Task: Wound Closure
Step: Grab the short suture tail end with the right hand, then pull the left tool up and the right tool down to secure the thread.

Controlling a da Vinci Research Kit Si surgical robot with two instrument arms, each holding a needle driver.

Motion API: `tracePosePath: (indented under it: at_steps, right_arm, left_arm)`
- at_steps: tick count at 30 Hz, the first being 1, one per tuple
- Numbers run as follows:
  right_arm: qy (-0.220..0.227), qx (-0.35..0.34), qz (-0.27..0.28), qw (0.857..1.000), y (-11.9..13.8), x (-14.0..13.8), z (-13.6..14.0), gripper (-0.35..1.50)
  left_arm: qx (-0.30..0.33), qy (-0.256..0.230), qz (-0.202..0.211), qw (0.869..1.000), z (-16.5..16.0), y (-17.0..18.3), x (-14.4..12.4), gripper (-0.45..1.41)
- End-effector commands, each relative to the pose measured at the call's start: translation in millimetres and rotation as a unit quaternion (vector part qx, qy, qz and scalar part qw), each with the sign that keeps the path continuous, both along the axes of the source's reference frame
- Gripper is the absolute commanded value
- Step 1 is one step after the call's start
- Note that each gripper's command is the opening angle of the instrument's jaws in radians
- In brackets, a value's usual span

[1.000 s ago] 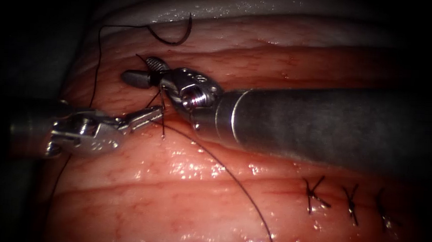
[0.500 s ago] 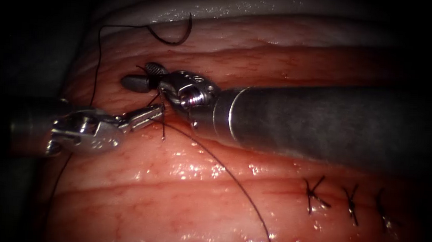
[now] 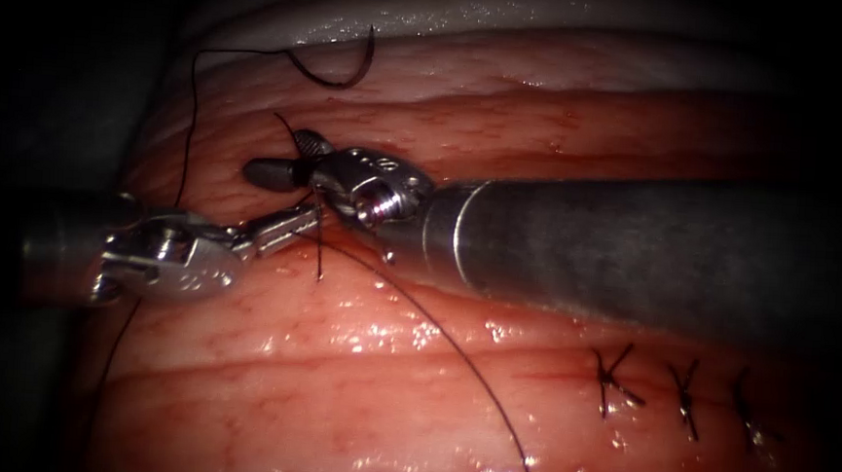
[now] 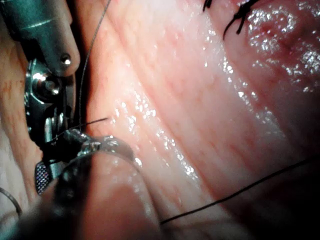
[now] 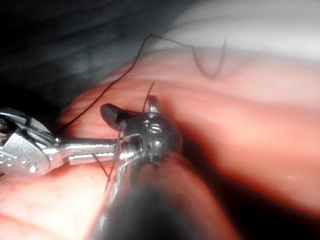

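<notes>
The curved needle [image 3: 338,73] lies free on the tissue [image 3: 382,399] at the far edge, held by neither tool; it is also in the right wrist view [image 5: 212,67]. Its thread [image 3: 189,144] runs down the left side behind my left tool and on toward the near edge. My left tool [image 3: 297,223] is shut on the thread beside a short upright tail [image 3: 319,259]. My right tool [image 3: 272,155] sits just above it, jaws open, with a thread end passing between them near the hinge. The right wrist view shows the same open jaws [image 5: 130,109] above the left tool's [image 5: 107,147] shut jaws.
Three finished stitches [image 3: 681,393] cross the cut to the right. A long loose strand [image 3: 472,366] curves from the stitch site toward the near edge. The right tool's thick shaft [image 3: 635,249] spans the tissue's right half. Wet shine lies on the tissue [image 4: 210,115].
The right tool's jaws have narrowed around the thread and dropped slightly toward the left tool. The left tool, needle and long strand have stayed put.
</notes>
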State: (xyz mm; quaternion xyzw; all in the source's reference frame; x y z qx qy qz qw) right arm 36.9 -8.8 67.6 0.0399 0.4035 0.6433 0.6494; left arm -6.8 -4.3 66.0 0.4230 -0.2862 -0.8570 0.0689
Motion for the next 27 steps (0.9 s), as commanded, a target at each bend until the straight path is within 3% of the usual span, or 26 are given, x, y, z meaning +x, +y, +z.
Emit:
tracePosePath:
  at_steps: [1, 5, 8, 10, 11, 21, 27]
  right_arm:
    - [0.001, 0.0, 0.0, 1.0, 0.2, 1.1, 0.5, 1.23]
    - [0.003, -0.002, 0.003, 1.0, 0.4, 1.1, 0.3, 1.06]
    - [0.01, -0.013, 0.011, 1.0, 0.4, 1.0, 0.1, 0.74]
    - [-0.001, -0.026, 0.009, 1.0, 0.2, 0.7, -0.1, -0.18]
    - [-0.003, -0.03, 0.011, 0.999, 0.1, 0.7, -0.2, -0.35]
    - [-0.02, -0.074, 0.001, 0.997, -0.3, -1.0, -2.1, -0.35]
    - [-0.002, -0.082, -0.013, 0.997, -2.1, -1.3, -2.8, -0.35]
  left_arm:
    - [-0.001, 0.0, 0.0, 1.0, 0.5, 0.0, -0.5, -0.45]
    - [0.0, 0.0, 0.002, 1.0, 0.6, -0.1, -0.3, -0.45]
    - [-0.001, 0.0, 0.003, 1.0, 0.6, -0.2, -0.2, -0.45]
    - [-0.001, 0.0, 0.003, 1.0, 0.6, -0.2, -0.1, -0.45]
    - [-0.001, 0.0, 0.003, 1.0, 0.6, -0.2, -0.1, -0.45]
    - [0.001, -0.003, 0.004, 1.0, 0.5, -0.3, 0.4, -0.45]
    - [0.004, -0.003, 0.006, 1.0, 0.2, 0.0, 1.5, -0.45]
